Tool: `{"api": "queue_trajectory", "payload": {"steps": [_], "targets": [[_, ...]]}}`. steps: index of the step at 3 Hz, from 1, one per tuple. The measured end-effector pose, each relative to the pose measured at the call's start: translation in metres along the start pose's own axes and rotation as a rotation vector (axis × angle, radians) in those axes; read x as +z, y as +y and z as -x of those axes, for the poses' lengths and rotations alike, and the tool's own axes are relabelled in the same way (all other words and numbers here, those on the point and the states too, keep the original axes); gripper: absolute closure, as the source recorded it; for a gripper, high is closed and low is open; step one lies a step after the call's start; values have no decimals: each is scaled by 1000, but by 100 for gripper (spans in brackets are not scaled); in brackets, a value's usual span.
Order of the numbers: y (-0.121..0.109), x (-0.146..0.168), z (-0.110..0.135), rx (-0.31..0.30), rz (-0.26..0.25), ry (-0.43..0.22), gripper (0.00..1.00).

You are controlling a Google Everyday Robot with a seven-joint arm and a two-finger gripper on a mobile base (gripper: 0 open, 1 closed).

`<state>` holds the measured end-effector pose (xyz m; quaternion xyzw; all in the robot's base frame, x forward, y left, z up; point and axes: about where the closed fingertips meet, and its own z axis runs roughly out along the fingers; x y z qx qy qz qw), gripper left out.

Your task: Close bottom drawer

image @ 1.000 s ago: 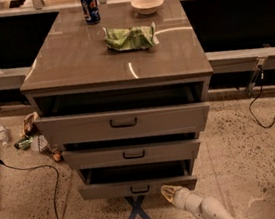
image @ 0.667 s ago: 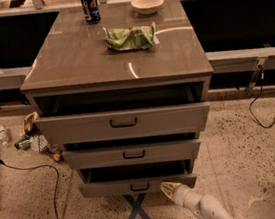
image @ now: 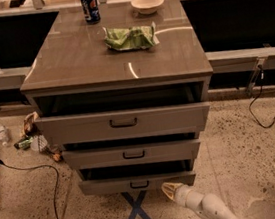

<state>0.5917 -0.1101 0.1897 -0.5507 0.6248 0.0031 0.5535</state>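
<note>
The grey-taupe cabinet (image: 115,59) has three drawers, all pulled out partway. The bottom drawer (image: 137,183) is the lowest, with a narrow front panel and a small dark pull handle (image: 139,184); its dark interior shows above the panel. My gripper (image: 168,190) is at the end of a white arm that comes in from the lower right. It sits low by the floor, just below and right of the bottom drawer's front, close to the panel's right part.
The middle drawer (image: 132,154) and top drawer (image: 123,123) also stand out. A soda can (image: 89,7), a bowl (image: 147,3) and a green bag (image: 130,37) lie on the cabinet top. A blue X (image: 136,210) marks the floor. Litter and bottles lie left; cables lie right.
My gripper has crept slightly up and left toward the bottom drawer's front. The bottom drawer has moved slightly inward; the other drawers have not visibly moved.
</note>
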Motion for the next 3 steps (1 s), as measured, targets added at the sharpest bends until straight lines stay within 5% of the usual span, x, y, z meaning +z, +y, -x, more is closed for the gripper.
{"api": "queue_trajectory", "payload": {"steps": [1,2,3], "targets": [[-4,-72,5,36,112,89,100],[-21,-128,50,70,184,131,97],[-18,-129,61,38,200,118,74]]}}
